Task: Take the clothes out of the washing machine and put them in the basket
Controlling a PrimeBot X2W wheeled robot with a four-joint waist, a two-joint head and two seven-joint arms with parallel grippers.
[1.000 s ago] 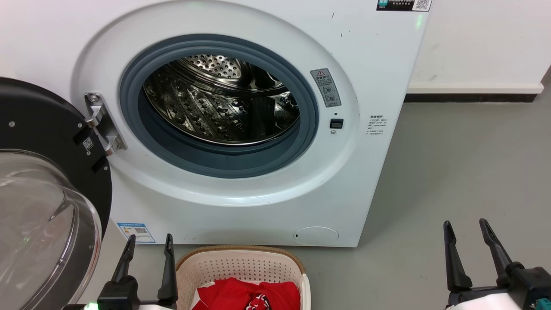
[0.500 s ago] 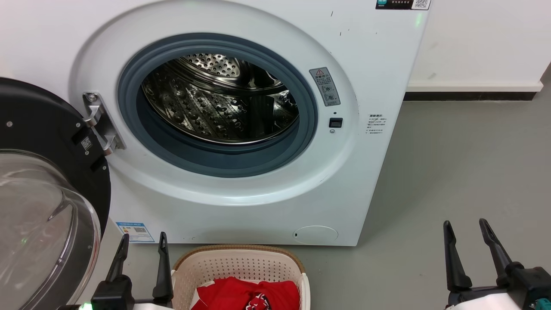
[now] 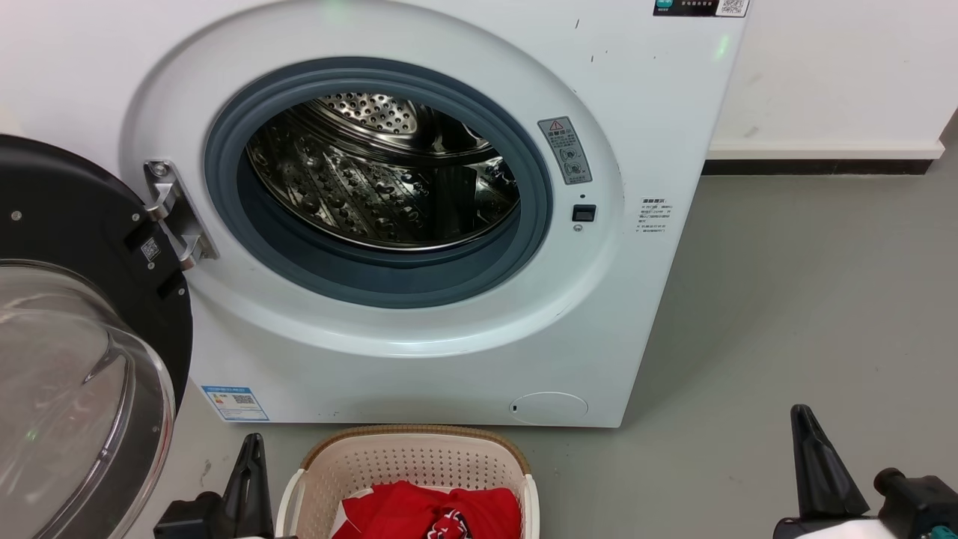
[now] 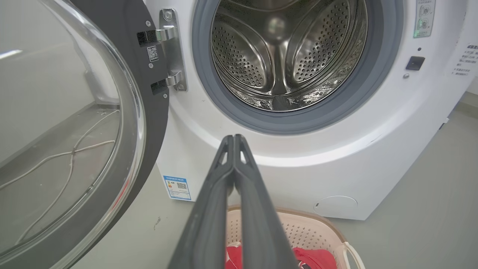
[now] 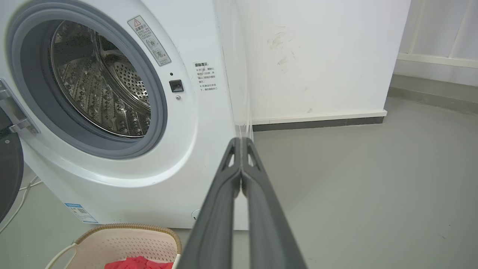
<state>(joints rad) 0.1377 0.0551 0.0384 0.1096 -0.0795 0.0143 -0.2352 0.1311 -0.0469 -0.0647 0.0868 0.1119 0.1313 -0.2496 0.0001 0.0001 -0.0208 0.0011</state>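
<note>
Clothes [image 3: 438,513]: red, lay in near basket [image 3: 419,449]. Washing machine [image 3: 419,359] drum [image 3: 389,172] showed bare steel. Left gripper [image 4: 234,139], right gripper [image 5: 241,141]: both closed, holding nothing. Task apparently complete.

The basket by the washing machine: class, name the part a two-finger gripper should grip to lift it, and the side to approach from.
Likely a white side handle of the basket, approached from above and outside that end. It is a thin band standing off the perforated wall, easy to pinch, and the clothes lie inside, clear of it.
</note>
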